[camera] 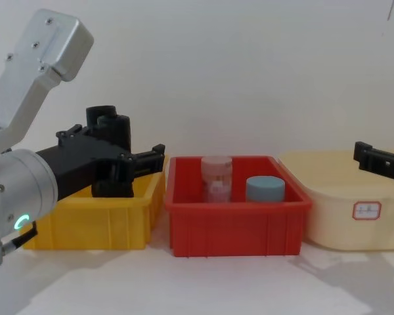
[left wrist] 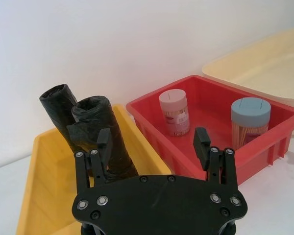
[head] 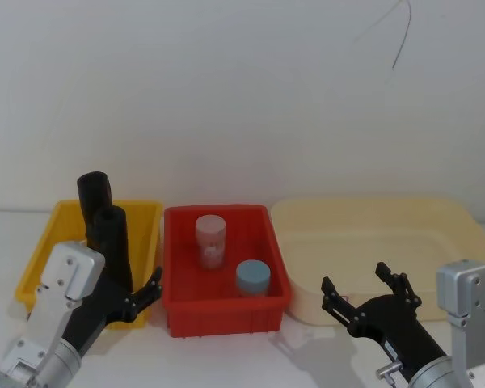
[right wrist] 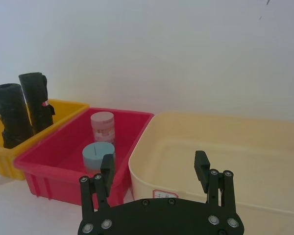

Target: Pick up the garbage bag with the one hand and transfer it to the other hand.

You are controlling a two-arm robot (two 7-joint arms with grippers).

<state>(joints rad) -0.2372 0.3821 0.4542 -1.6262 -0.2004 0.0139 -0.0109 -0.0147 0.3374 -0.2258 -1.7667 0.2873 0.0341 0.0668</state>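
Two black garbage bag rolls stand leaning in the yellow bin [head: 42, 246]: a front roll [head: 111, 241] [left wrist: 104, 142] [camera: 115, 172] and a rear roll [head: 93, 196] [left wrist: 60, 110]. My left gripper [head: 128, 295] [left wrist: 152, 142] [camera: 111, 146] is open, level with the front roll's lower half and just short of it. The roll lines up with one finger [left wrist: 103, 143] rather than the gap. My right gripper [head: 355, 279] [right wrist: 154, 164] hangs open and empty at the near rim of the cream tub [head: 372, 212], its tip [camera: 379, 161] entering the chest view from the right.
A red bin [head: 226, 314] stands between the yellow bin and the cream tub. It holds a clear pinkish jar [head: 210, 240] and a grey-blue-lidded jar [head: 252, 279]. A white wall stands close behind the bins. Bare white table lies in front of them.
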